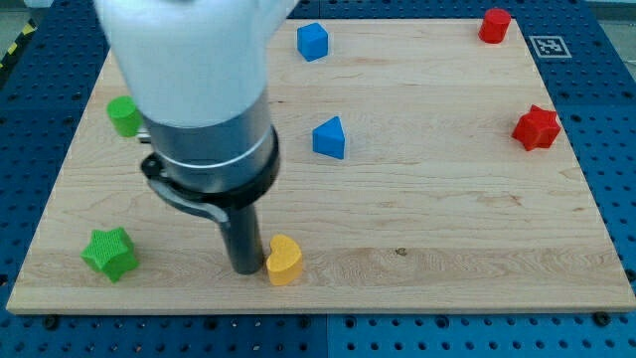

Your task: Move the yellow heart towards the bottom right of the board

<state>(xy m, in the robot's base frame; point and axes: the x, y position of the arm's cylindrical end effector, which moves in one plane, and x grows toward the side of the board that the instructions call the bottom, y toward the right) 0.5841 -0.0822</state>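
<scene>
Where the wooden board (447, 199) nears the view's bottom, my tip (245, 268) is seen touching the yellow heart (284, 261) from its left; no claw is fitted.

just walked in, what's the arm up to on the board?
My tip sits just at the view's left of the yellow heart, near the board's bottom edge, close to or touching it, placed to push it toward the view's right. The heart lies left of centre, far from the bottom right corner. The other blocks lie apart: green star, green block, two blue blocks, red star, red block.
</scene>
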